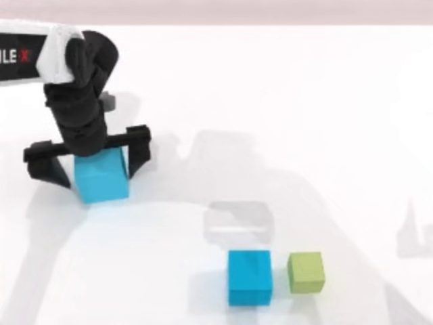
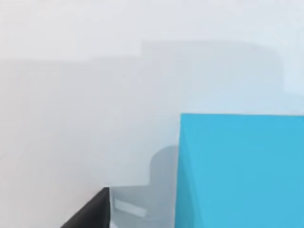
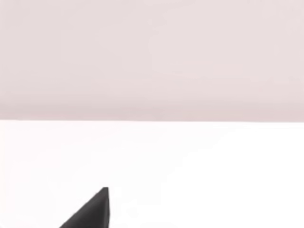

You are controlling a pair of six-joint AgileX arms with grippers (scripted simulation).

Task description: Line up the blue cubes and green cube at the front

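One blue cube [image 1: 101,177] sits at the table's left, tilted a little against the table's edges. My left gripper [image 1: 95,170] stands over it, open, with a black finger [image 1: 139,150] on each side and a gap to the cube. The left wrist view shows this cube [image 2: 242,171] close up, beside one dark fingertip [image 2: 95,209]. A second blue cube [image 1: 249,276] rests at the front, right of the middle. The small green cube [image 1: 306,272] sits just to its right, a narrow gap apart. My right gripper [image 3: 237,221] is open over bare table; one fingertip [image 3: 97,209] shows.
The white tabletop [image 1: 223,101] runs to a pale back wall [image 1: 216,10]. The left arm [image 1: 74,74] reaches in from the top view's left edge. Bare table lies left of the front blue cube.
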